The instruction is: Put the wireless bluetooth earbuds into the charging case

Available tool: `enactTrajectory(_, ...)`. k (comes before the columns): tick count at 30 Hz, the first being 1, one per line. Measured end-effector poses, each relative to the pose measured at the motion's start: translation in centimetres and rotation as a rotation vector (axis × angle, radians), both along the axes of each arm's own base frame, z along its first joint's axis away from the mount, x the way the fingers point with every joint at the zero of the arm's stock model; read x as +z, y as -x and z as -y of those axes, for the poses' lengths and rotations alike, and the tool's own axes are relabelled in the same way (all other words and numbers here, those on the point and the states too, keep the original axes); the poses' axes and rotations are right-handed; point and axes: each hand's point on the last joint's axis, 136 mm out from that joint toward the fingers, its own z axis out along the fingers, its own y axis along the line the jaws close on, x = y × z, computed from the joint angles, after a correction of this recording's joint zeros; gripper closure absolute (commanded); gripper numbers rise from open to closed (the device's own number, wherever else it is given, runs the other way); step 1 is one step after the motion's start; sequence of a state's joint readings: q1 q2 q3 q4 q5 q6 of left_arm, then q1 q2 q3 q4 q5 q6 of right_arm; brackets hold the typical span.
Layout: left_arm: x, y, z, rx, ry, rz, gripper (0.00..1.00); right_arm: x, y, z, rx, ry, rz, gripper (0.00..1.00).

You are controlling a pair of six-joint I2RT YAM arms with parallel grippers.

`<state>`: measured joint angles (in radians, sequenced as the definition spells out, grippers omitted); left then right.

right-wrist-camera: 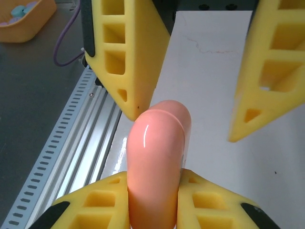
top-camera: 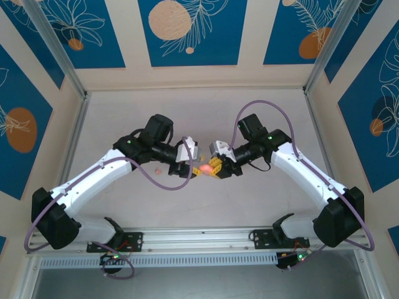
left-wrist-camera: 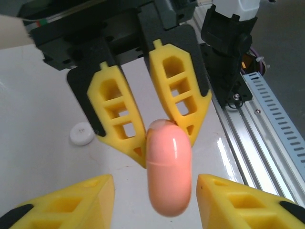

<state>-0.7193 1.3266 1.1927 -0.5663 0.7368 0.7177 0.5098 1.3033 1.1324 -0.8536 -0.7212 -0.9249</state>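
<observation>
The overhead view shows both arms meeting at mid-table, with one tiny pale-pink earbud (top-camera: pixel 158 170) lying on the surface under the left forearm, well apart from the grippers. The wrist cameras give the detail. The smooth, glossy salmon-pink pebble-shaped charging case (left-wrist-camera: pixel 169 171) is held off the table, lid seam visible and closed. The right gripper (right-wrist-camera: pixel 155 179) pinches one end of it between its ribbed yellow plastic fingers, which press against both of its sides. The left gripper (left-wrist-camera: pixel 155 183) has its yellow fingers spread on either side of the case's other end, with a gap showing on each side in its own camera. From the right wrist, one of those fingertips sits just beside the rounded end, and I cannot tell whether it touches.

The left wrist view also shows a small white round piece (left-wrist-camera: pixel 82 134) on the shiny white table (left-wrist-camera: pixel 43 162), beyond the right fingers. The right wrist view shows the slotted aluminium rail (right-wrist-camera: pixel 71 143) along the near edge and an orange plastic tray (right-wrist-camera: pixel 24 24) past it. Bare white surface lies open beneath the case
</observation>
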Motion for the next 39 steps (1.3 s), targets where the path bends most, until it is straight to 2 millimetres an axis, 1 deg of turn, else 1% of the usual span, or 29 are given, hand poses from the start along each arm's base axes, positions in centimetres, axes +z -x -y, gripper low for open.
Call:
enactTrajectory(2, -0.2, 0.3, 0.0, -0.006, -0.009, -0.01, 0.55, -0.1, 0.0, 0.0, 0.001, 0.002, 0.001, 0.82)
enactTrajectory(4, -0.4, 0.5, 0.0, -0.012, -0.017, -0.017, 0.58, -0.1, -0.1, -0.1, -0.001, 0.004, 0.006, 0.82)
enactTrajectory(11, -0.8, 0.9, 0.5, -0.03, -0.027, -0.023, 0.61, 0.3, -0.3, -0.4, 0.006, -0.006, 0.027, 0.81)
enactTrajectory(15, -1.0, 0.6, 0.7, -0.023, -0.032, -0.031, 0.73, 0.3, -0.2, -0.5, 0.006, -0.006, 0.027, 0.81)
enactTrajectory(19, -0.9, 0.2, 0.8, -0.009, -0.026, -0.016, 0.84, 0.4, -0.4, -0.4, -0.016, -0.007, 0.027, 0.7)
enactTrajectory(21, -0.9, 0.0, 0.9, 0.003, -0.009, -0.007, 0.86, 0.4, -0.7, -0.1, -0.045, -0.021, 0.054, 0.65)
enactTrajectory(23, -1.1, 0.0, 0.9, 0.016, 0.01, -0.004, 0.88, 0.6, -0.7, 0.5, -0.082, -0.042, 0.083, 0.54)
enactTrajectory(25, -1.5, 0.1, 0.6, 0.041, 0.032, -0.007, 0.89, 0.8, -0.7, 1.3, -0.129, -0.069, 0.111, 0.45)
enactTrajectory(27, -1.6, 0.0, 0.3, 0.062, 0.061, -0.007, 0.9, 1.2, -0.9, 2.2, -0.183, -0.105, 0.145, 0.39)
enactTrajectory(29, -1.4, -0.1, 0.2, 0.086, 0.102, -0.006, 0.91, 1.6, -1.2, 3.0, -0.23, -0.143, 0.18, 0.36)
enactTrajectory(31, -1.0, -0.2, 0.2, 0.103, 0.149, -0.011, 0.91, 1.7, -1.4, 3.7, -0.271, -0.184, 0.213, 0.35)
enactTrajectory(33, -0.7, -0.5, 0.4, 0.114, 0.19, -0.012, 0.91, 1.9, -1.5, 3.9, -0.288, -0.216, 0.218, 0.36)
enactTrajectory(39, 0.5, -0.8, 1.0, 0.125, 0.29, -0.036, 0.91, 3.4, -1.6, 3.4, -0.255, -0.309, 0.194, 0.41)
